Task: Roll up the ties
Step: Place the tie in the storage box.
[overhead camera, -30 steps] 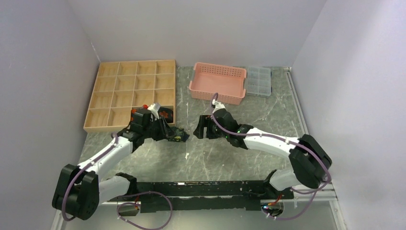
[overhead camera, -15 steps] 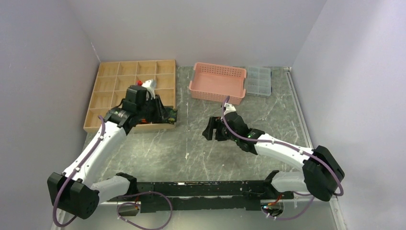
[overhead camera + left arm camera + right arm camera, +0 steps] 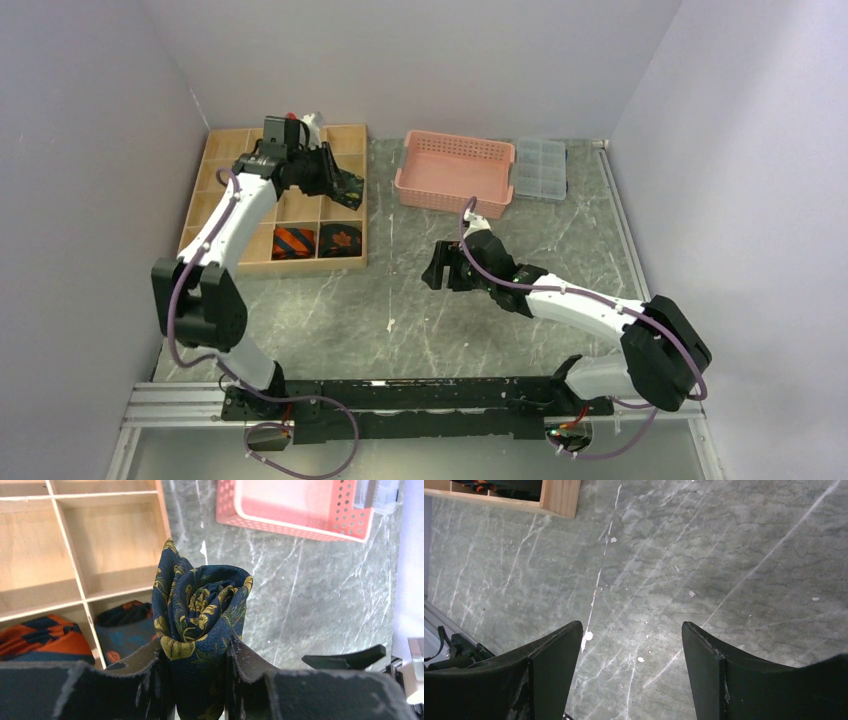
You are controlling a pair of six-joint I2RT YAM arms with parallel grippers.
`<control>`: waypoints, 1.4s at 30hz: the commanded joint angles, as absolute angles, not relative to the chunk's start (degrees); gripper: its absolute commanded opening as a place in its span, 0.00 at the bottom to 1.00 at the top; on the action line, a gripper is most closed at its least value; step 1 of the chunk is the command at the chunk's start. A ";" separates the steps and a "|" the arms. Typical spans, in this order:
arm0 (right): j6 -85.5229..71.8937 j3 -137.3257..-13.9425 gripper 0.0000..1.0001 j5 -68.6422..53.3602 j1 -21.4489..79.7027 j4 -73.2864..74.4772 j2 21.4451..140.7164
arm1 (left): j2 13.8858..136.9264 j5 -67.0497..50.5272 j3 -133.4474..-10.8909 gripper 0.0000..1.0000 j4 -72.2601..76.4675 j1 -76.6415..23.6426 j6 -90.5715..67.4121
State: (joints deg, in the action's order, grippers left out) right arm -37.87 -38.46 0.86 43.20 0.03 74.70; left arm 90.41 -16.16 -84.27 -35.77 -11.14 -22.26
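My left fingers (image 3: 142,675) pinch the rolled floral tie (image 3: 200,610) above the right edge of the wooden tray (image 3: 215,210); my right fingers (image 3: 549,670) hang spread over the counter (image 3: 724,555), right of that tray

Open tabletop (image 3: 400,310) lay beneath the right gripper's (image 3: 630,626) spread jaws. In the wooden tray (image 3: 230,265), the striped tie (image 3: 294,241) and leaf tie (image 3: 340,240) filled two near-right cells; farther cells seemed vacant between thin dividers.

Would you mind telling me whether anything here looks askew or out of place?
Only slightly: the rolled floral tie in the left gripper has a pointed end poking above its coil. The striped tie and leaf tie sit in compartments of the wooden tray.
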 commanded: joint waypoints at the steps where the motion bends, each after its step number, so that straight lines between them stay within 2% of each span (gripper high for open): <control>1: -37.00 -40.65 0.78 0.25 42.90 -2.77 74.67 | 95.44 -27.49 -89.49 0.03 -30.87 -6.28 -17.82; 10: -36.62 -38.28 0.78 0.22 41.58 -4.48 74.97 | 104.97 -40.07 -93.46 0.03 -22.64 -3.67 -18.76; 24: -36.23 -35.29 0.78 -0.81 39.79 -5.05 72.95 | 118.23 -40.53 -93.93 0.03 -24.32 -1.51 -15.38; 31: -36.21 -35.08 0.78 -0.87 39.42 -5.29 73.00 | 118.94 -32.65 -94.42 0.03 -29.05 -1.11 -12.91; 42: -36.23 -33.55 0.78 -0.82 39.07 -5.98 72.74 | 121.17 -11.37 -98.19 0.03 -38.29 -5.56 -8.27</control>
State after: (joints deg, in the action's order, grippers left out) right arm -37.01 -34.39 -0.56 39.51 -3.55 74.50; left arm 119.94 -21.30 -95.50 -33.91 -2.70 -11.18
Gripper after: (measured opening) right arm 0.774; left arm 0.334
